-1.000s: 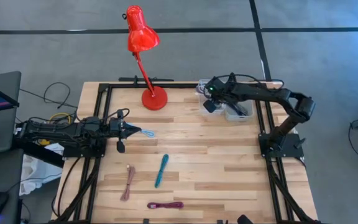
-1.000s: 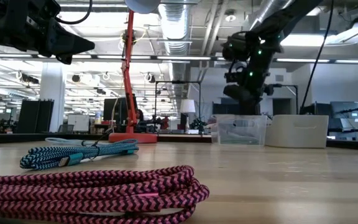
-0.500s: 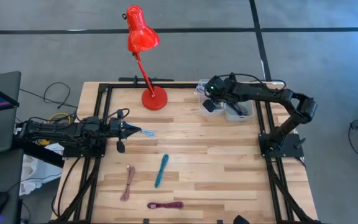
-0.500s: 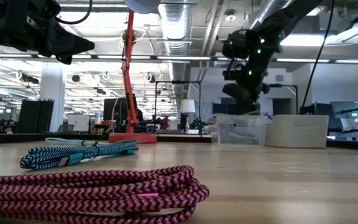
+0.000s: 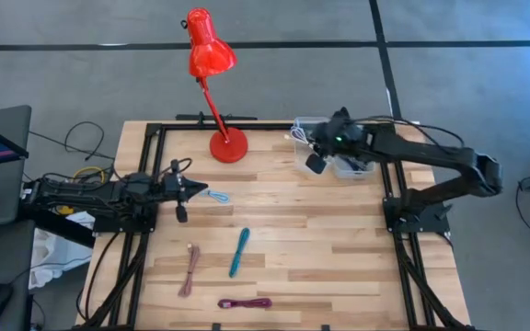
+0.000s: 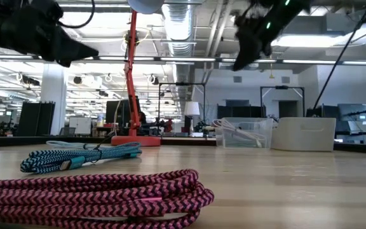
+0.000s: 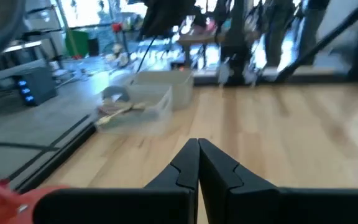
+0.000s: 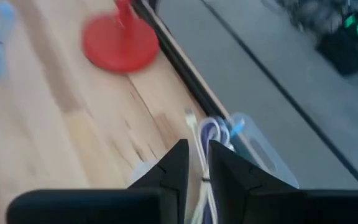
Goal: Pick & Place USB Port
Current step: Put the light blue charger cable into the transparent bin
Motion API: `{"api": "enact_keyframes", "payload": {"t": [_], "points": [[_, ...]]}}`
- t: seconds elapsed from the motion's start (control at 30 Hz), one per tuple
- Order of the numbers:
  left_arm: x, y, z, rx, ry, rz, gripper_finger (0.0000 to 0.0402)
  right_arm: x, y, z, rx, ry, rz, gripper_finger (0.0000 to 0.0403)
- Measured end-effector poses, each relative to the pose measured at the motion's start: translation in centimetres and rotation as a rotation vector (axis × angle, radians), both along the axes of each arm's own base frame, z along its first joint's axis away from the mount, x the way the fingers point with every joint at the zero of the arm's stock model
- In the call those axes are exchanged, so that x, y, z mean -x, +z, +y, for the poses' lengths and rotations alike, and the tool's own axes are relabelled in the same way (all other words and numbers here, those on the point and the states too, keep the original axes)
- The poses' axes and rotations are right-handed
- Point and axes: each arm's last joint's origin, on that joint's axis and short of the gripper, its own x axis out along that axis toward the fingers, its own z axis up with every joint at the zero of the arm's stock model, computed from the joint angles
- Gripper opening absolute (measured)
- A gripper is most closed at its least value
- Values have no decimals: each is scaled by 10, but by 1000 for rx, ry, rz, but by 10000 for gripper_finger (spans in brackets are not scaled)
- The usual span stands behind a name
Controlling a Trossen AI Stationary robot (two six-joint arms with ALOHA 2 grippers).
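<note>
My right gripper (image 5: 316,164) hangs above the clear bin (image 5: 346,170) at the far right corner of the table (image 5: 320,239), and its 2 fingers are nearly closed with only a thin slot between them; nothing is held in that slot as far as I can see. A pale cable (image 8: 204,163) lies draped over the bin's rim just ahead of my fingertips in my wrist view, and I read it as already placed. My left gripper (image 5: 196,192) is pinched fully shut, tips meeting, and the light blue cable (image 5: 217,196) lies on the wood just ahead of those tips; whether I touch it I cannot tell. Nearer the front edge lie 3 more cables: the teal cable (image 5: 238,251), the tan cable (image 5: 190,269) beside it and the magenta cable (image 5: 245,302) closest to the edge, all well apart from either gripper. My judgement is that the step in hand is to go for the next cable, and the light blue one in front of my left tips is the natural pick. To do it well I should spread the left fingers before coming down, straddle the bundle across its narrow side near its middle so both ends lift together, and keep low past the red lamp (image 5: 228,144) that stands off to the side of the way to the bin.
</note>
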Motion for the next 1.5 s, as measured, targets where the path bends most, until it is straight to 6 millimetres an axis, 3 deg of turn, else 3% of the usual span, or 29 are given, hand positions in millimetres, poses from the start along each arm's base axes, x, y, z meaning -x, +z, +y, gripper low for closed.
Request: {"api": "enact_keyframes", "payload": {"t": [0.27,0.4,0.57,0.77,0.9,1.07,1.3,1.4,1.5], "points": [[3,-13,4,-75,134,153,6,37,41,47,47,155,-109,54],[2,-14,5,-141,137,183,13,61,50,65,20,204,-122,54],[-2,-19,7,-170,160,249,50,87,56,79,-25,233,-143,54],[-7,-29,13,-169,197,350,106,112,54,86,-59,256,-74,54],[-11,-36,14,-159,170,405,123,129,47,88,-114,197,-8,54],[-14,-43,15,-134,116,464,117,141,49,92,-158,203,-47,54],[-19,-38,18,-83,154,384,97,159,61,104,-113,407,-199,54],[-21,-33,18,-82,159,324,93,173,51,105,-102,452,-261,54],[-22,-31,18,-84,160,302,92,183,27,104,-102,459,-322,54]]}}
